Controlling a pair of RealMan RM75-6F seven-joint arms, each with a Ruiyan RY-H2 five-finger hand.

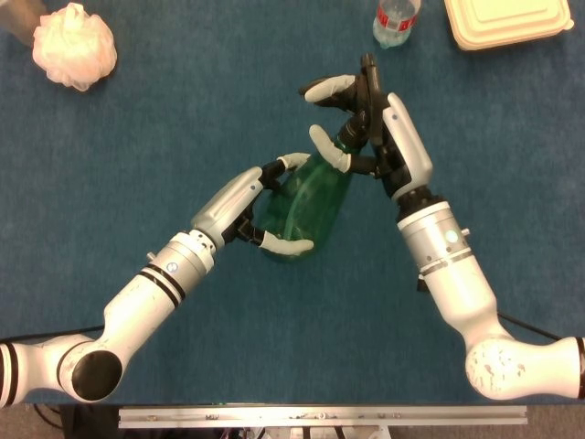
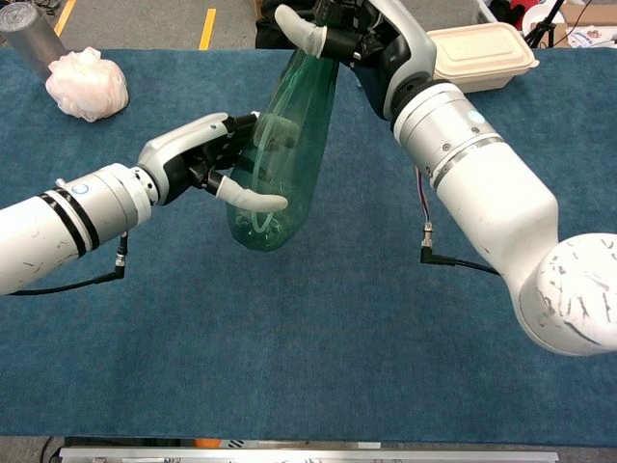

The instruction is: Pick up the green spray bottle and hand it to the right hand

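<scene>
The green spray bottle [image 1: 306, 206] [image 2: 284, 145] hangs tilted above the blue table, its top pointing toward the far right. My left hand [image 1: 239, 206] [image 2: 198, 154] grips its wide lower body, fingers wrapped on both sides. My right hand [image 1: 375, 137] [image 2: 376, 39] is at the bottle's neck and spray head. One of its fingers curls across the neck and another sticks out above it. The spray head is mostly hidden inside that hand.
A pink bath pouf [image 1: 75, 44] [image 2: 87, 82] lies at the far left beside a grey cylinder [image 2: 24, 29]. A water bottle [image 1: 395, 20] and a beige lunch box [image 1: 507, 20] [image 2: 482, 56] sit at the far right edge.
</scene>
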